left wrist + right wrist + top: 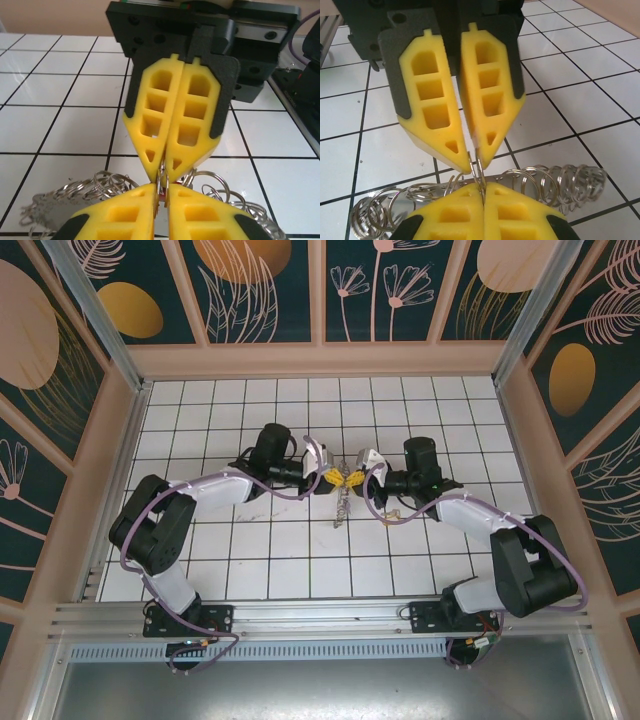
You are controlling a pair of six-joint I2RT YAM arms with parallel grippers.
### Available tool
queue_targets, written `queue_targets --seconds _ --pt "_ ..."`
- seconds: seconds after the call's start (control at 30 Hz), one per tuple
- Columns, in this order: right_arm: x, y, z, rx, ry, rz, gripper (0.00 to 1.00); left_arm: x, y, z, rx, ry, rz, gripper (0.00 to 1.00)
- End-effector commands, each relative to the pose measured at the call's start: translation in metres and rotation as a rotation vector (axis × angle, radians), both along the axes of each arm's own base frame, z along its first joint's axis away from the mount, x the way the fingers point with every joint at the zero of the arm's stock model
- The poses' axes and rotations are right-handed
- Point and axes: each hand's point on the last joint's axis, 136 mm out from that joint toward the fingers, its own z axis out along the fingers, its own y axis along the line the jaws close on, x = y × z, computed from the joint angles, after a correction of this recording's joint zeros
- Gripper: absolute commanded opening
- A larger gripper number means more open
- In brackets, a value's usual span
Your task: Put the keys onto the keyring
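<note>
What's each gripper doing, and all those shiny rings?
Left gripper, slightly open at a thin ring.
Right gripper, shut on the same ring, tip to tip with the left.
Ring bunch, hanging in the air under the grippers.

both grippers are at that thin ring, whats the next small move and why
Probably a slight, slow twist of the left gripper against the right gripper, to pry the thin silver ring open. Only the right pinches that one ring, the left slightly open at it, above the bunch of silver rings hanging over the tiled table.
</note>
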Motion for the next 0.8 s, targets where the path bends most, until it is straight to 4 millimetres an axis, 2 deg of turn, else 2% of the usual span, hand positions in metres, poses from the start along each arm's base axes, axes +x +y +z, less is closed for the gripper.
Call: queue_targets --seconds 0.0,0.47,0.57,0.67,0.77 --pt "0.004 0.005 0.023 0.005 -0.077 0.012 0.00 -0.001 -0.001 -0.006 0.061 -0.004 -0.032 0.17" --pt "0.003 0.010 0.026 -0.015 -0.088 0.024 0.00 0.003 -0.002 -0.020 0.175 -0.006 -0.032 0.19" --pt "0.003 0.011 0.027 -0.015 -0.092 0.026 0.00 0.003 -0.002 -0.021 0.188 -0.006 -0.039 0.12" --pt "0.003 0.011 0.026 -0.024 -0.093 0.026 0.00 0.002 -0.003 -0.017 0.176 -0.011 -0.045 0.00" --pt "0.003 0.009 0.023 -0.029 -0.094 0.011 0.03 0.001 -0.006 -0.008 0.122 -0.022 -0.041 0.00"
